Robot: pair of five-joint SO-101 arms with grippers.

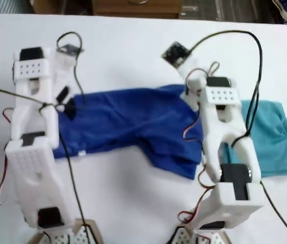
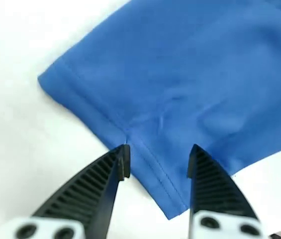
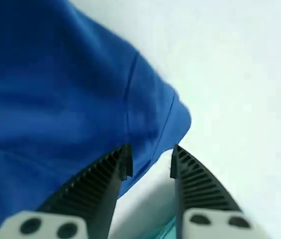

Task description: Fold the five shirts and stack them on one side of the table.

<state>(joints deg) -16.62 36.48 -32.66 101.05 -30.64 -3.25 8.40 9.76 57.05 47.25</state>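
A plain white worktop is seen from above, with a bit of wooden furniture along the far edge. A blue shirt is spread out loosely across the middle, pretty rumpled, with one flap hanging toward the near side. A teal shirt is laid flat just beside it at the right end, partly covered by the right arm, so whether the two shirts overlap can't really be told. The left arm is parked over the blue shirt's left end. In its wrist view the left jaws are spread wide, with the stitched hem of the blue shirt framed between the tips and bare worktop off to the side. The right jaws are parted too, with nothing pinched. They're positioned at the far right corner of the blue shirt, where a folded edge is lined up between the tips and a sliver of teal is visible below.
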